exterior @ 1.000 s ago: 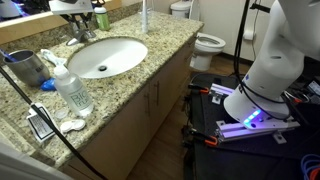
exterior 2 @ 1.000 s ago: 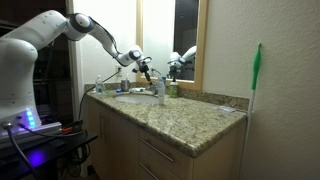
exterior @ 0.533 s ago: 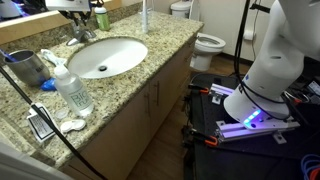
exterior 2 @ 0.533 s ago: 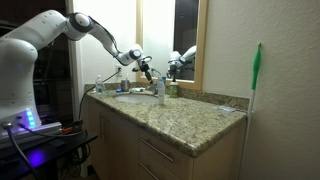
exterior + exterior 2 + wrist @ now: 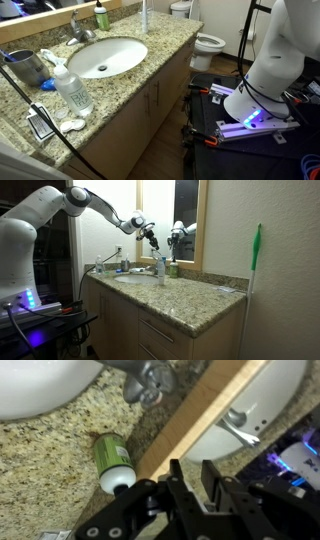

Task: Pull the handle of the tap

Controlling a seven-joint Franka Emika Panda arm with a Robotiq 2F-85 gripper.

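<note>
The small silvery tap (image 5: 82,37) stands at the back of the oval white basin (image 5: 105,45). Its handle (image 5: 76,24) is the short lever on top and seems to stand tilted up. My gripper (image 5: 152,238) hangs in the air above the tap, clear of it, near the mirror. It is out of frame in the exterior view that looks down on the basin. In the wrist view the tap (image 5: 150,378) shows at the top edge, well away from my fingers (image 5: 193,472). The fingers are a narrow gap apart with nothing between them.
A green bottle (image 5: 113,460) and a tall white stick (image 5: 144,15) stand behind the basin. A clear pump bottle (image 5: 72,90) and a metal cup (image 5: 28,68) are on the granite counter. The wooden mirror frame (image 5: 200,410) is close behind. A toilet (image 5: 208,45) stands beyond.
My gripper has lifted up and away from the tap, leaving the top of the basin-side view. The tap and its handle now show uncovered.
</note>
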